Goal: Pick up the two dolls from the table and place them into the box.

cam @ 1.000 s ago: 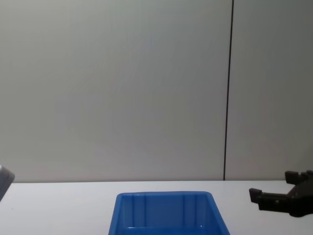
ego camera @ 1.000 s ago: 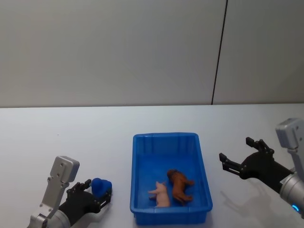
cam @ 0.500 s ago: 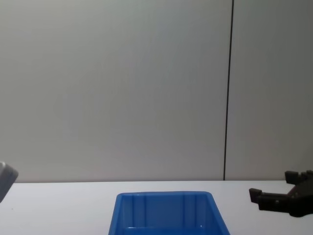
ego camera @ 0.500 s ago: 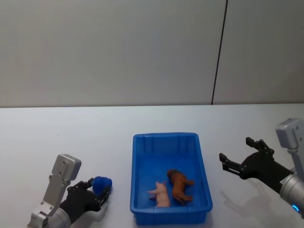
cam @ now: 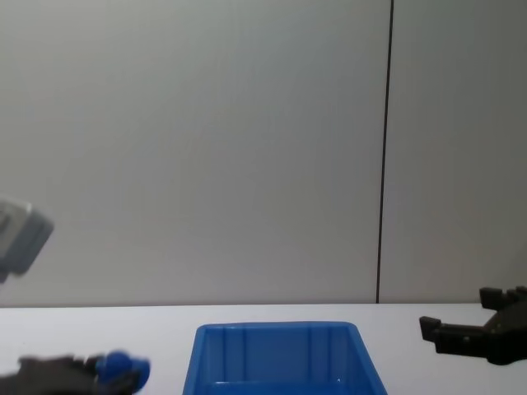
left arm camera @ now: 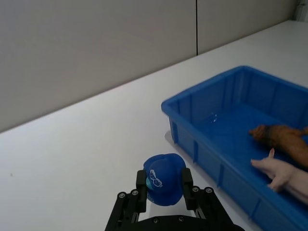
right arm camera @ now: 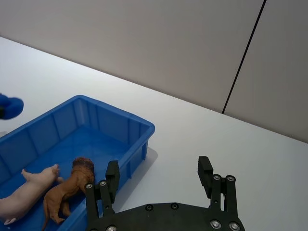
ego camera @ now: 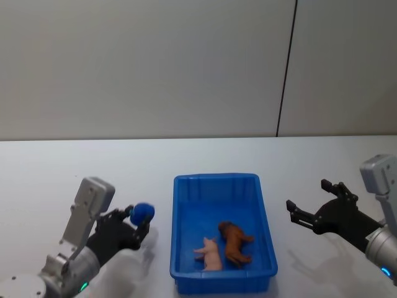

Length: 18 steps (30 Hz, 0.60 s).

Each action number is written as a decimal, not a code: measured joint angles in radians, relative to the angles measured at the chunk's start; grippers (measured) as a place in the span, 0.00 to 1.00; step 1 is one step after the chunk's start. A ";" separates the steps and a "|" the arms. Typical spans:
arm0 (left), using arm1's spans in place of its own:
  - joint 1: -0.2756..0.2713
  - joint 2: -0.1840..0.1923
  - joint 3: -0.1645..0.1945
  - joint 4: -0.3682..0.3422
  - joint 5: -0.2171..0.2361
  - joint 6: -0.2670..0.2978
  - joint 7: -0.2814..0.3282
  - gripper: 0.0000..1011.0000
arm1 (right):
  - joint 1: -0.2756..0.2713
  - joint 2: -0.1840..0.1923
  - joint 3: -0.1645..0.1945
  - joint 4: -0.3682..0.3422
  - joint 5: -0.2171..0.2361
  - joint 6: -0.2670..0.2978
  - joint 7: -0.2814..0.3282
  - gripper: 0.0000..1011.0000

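Note:
The bright blue rounded doll [ego camera: 142,213] [left arm camera: 163,179] is lifted off the table, with my left gripper [ego camera: 141,218] [left arm camera: 162,185] shut on it just left of the box [ego camera: 214,178]. From the chest view the doll [cam: 119,364] hangs low beside the box [cam: 276,327]. The pale pink doll [ego camera: 211,253] [left arm camera: 284,173] [right arm camera: 29,185] lies on the box floor near its front wall. My right gripper [ego camera: 308,198] [right arm camera: 159,168] [cam: 457,313] hovers open and empty to the right of the box [right arm camera: 115,109].
A brown lion toy [ego camera: 234,242] [left arm camera: 284,139] [right arm camera: 67,190] lies in the box next to the pink doll. The white table [ego camera: 93,167] runs back to a grey wall with a dark vertical seam.
My left gripper has risen from the table with the blue doll and shifted slightly toward the box. The right gripper has stayed where it was.

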<state>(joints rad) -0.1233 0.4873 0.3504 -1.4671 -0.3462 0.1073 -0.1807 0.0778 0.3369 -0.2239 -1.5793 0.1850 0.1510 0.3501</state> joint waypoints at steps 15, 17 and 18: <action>-0.111 -0.078 0.015 -0.045 0.087 -0.024 -0.071 0.34 | 0.000 0.000 0.000 0.000 0.000 0.000 0.000 0.99; -0.129 -0.096 0.022 -0.037 0.094 -0.032 -0.087 0.32 | 0.000 0.000 0.000 0.000 0.000 0.000 0.000 0.99; -0.129 -0.096 0.022 -0.037 0.094 -0.032 -0.087 0.32 | 0.000 0.000 0.000 0.000 0.000 0.000 0.000 0.99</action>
<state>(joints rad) -0.2523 0.3913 0.3723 -1.5046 -0.2518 0.0756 -0.2678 0.0778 0.3368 -0.2239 -1.5792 0.1850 0.1510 0.3500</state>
